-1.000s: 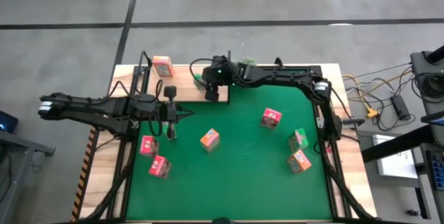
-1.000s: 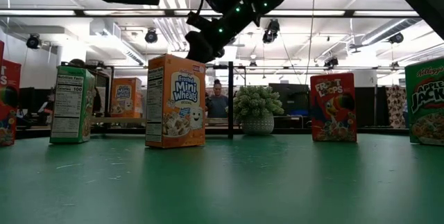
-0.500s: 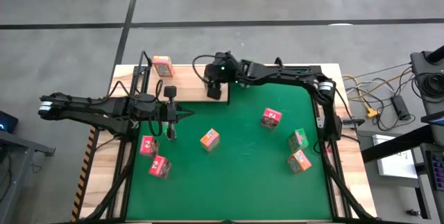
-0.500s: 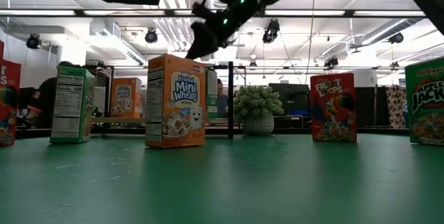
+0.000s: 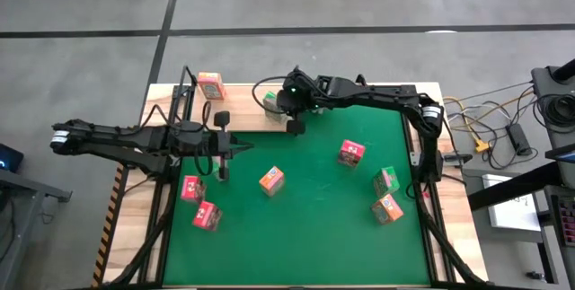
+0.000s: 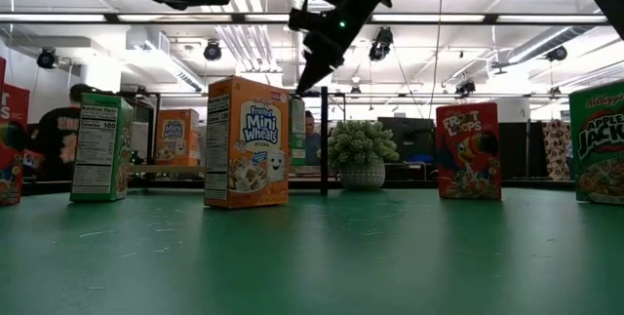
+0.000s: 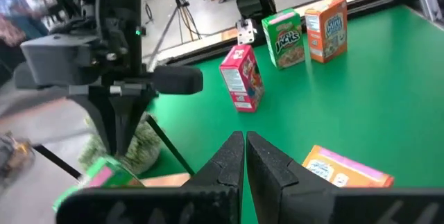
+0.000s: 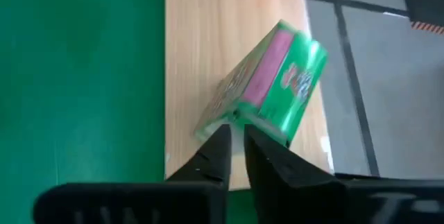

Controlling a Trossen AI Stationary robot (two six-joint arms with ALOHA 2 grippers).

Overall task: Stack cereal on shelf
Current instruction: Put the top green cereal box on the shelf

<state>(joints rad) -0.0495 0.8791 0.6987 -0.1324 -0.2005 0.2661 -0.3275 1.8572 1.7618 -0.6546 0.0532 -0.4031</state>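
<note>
The shelf (image 5: 241, 118) is a light wood board at the mat's far left. On it stand an orange cereal box (image 5: 209, 84) and a green one (image 5: 269, 100), which also shows in the right wrist view as the green box (image 8: 267, 89). My right gripper (image 5: 294, 126) hangs shut above the shelf's right end, clear of the green box. My left gripper (image 5: 244, 149) is shut and holds nothing, over the mat near the shelf. Loose cereal boxes lie on the mat: orange (image 5: 271, 180), pink (image 5: 350, 153), green (image 5: 386, 180).
More boxes stand on the green mat (image 5: 305, 236): two pink ones (image 5: 199, 202) at the left, an orange one (image 5: 388, 207) at the right. A potted plant (image 6: 363, 154) stands at the far edge behind the shelf's upright (image 6: 324, 139). People show in the room beyond.
My right gripper has moved a little to the right and shut. The green box it covered now stands uncovered on the shelf.
</note>
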